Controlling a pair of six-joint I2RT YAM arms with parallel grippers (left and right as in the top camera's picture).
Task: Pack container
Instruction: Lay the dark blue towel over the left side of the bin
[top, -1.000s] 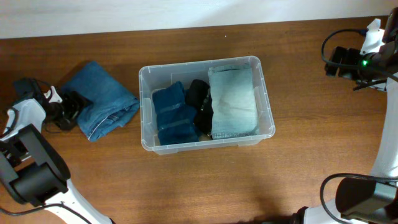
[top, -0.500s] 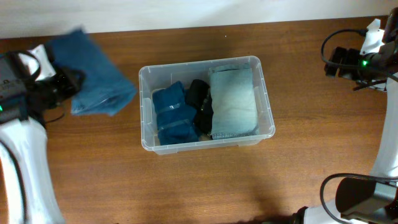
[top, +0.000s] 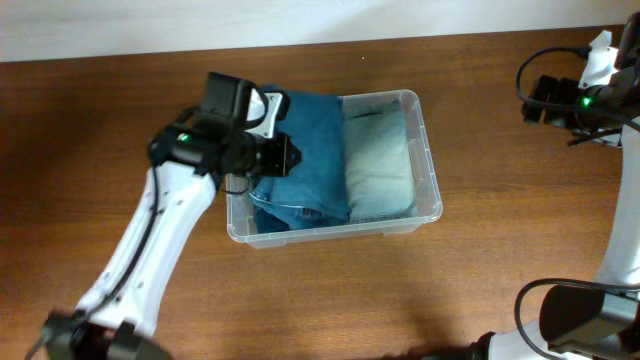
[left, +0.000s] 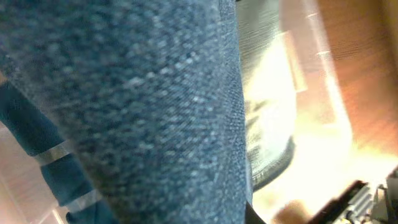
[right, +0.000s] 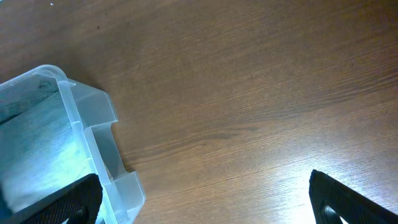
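The container (top: 432, 207), a clear plastic tub, stands mid-table. A folded pair of blue jeans (top: 312, 150) hangs over its left half, and my left gripper (top: 277, 156) is shut on their left edge. That denim (left: 143, 106) fills the left wrist view and hides the fingers. A folded pale blue garment (top: 378, 165) lies in the tub's right half, and it also shows as the pale garment (left: 264, 118) beside the denim. A dark blue folded garment with pale bands lies partly hidden under the jeans. My right gripper (right: 205, 208) is open above bare wood, right of the container's corner (right: 93, 124).
The right arm (top: 580, 100) sits at the table's far right, well away from the tub. The left arm (top: 160, 240) reaches in diagonally from the front left. Brown wooden tabletop (top: 480, 290) surrounds the tub.
My left gripper closed on the blue jeans at the table's left, lifted them and carried them right, over the tub's left half. The right arm has not moved.
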